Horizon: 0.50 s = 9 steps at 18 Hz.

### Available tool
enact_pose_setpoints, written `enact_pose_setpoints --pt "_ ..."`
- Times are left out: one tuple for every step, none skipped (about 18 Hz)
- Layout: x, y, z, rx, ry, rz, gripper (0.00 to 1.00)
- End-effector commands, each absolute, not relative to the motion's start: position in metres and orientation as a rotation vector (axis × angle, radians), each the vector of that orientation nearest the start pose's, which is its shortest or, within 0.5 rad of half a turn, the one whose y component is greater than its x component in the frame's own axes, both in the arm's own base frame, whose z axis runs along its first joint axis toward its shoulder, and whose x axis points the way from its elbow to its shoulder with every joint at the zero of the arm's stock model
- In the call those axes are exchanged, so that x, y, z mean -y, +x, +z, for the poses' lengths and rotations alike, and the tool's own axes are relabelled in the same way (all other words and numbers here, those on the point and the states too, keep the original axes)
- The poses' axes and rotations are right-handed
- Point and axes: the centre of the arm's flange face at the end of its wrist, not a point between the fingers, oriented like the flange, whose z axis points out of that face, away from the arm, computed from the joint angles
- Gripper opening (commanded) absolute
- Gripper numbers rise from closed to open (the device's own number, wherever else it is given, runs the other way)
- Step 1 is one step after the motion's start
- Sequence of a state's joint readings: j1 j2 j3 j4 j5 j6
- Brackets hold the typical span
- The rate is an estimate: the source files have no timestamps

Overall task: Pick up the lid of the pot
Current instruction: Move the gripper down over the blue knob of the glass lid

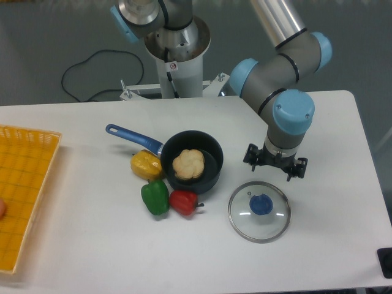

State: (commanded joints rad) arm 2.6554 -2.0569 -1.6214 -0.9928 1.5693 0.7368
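As gripper [275,164] hangs nr lid [260,209], jaws apart

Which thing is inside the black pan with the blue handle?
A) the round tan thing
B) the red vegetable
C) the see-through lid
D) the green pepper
A, because the round tan thing lies within the rim of the black pan.

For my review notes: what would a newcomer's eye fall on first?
Probably the black pan at mid-table, its blue handle pointing left in view, with yellow, green and red vegetables beside it. Next, on the right, the open gripper, pictured just above the glass lid with its blue knob.
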Motion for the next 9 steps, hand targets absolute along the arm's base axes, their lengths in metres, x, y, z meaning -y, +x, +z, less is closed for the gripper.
enact_pose_setpoints --pt "-0.425 -0.504 0.236 0.593 -3.045 0.070 1.00" --pt "-0.437 -0.504 0.231 0.624 -3.028 0.084 1.00" --pt "-0.447 -0.506 0.227 0.664 -3.014 0.087 1.00" --pt "-0.452 -0.508 0.227 0.711 -2.998 0.092 1.00" --pt "-0.452 -0.509 0.229 0.741 -2.988 0.095 1.00" --pt "-0.452 -0.509 0.229 0.750 -2.985 0.095 1.00" --pt "-0.452 -0.509 0.228 0.750 -2.986 0.093 1.00" --pt "-0.452 -0.509 0.229 0.755 -2.984 0.094 1.00" --pt "-0.452 -0.509 0.228 0.764 -2.982 0.092 1.00"
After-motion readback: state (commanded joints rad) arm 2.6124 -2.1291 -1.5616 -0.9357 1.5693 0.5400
